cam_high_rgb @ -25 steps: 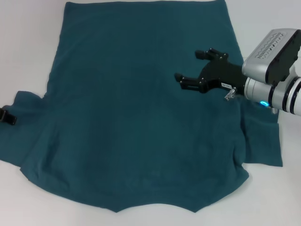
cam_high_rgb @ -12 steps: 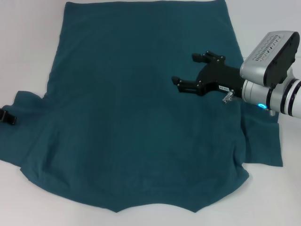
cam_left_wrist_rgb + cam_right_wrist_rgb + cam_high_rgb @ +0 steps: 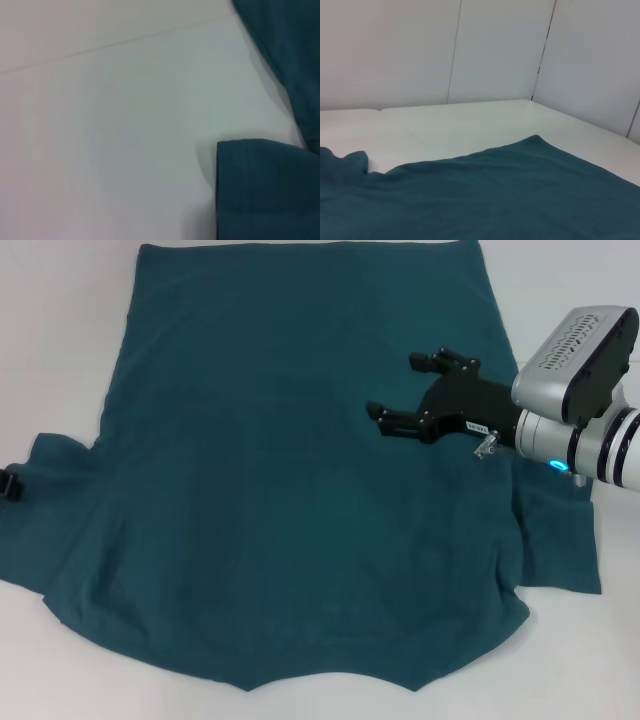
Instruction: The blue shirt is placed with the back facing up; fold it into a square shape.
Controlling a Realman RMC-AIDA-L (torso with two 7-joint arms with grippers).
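Note:
The blue shirt (image 3: 300, 460) lies spread flat on the white table (image 3: 60, 340), plain side up, hem at the far side, both sleeves out to the sides. My right gripper (image 3: 396, 388) is open and empty, hovering over the right middle of the shirt with its fingers pointing left. Only a black tip of my left gripper (image 3: 8, 484) shows at the left edge of the head view, by the left sleeve (image 3: 45, 530). The left wrist view shows a sleeve (image 3: 265, 190) on the bare table. The right wrist view shows the shirt (image 3: 495, 200) from low down.
White table (image 3: 590, 660) surrounds the shirt on all sides. The right sleeve (image 3: 560, 540) lies under my right arm (image 3: 580, 400). In the right wrist view, white wall panels (image 3: 495, 50) stand behind the table's far edge.
My right gripper has shifted slightly left and farther over the shirt, still open. My left gripper has begun to close at the left edge of the head view. The shirt has not moved.

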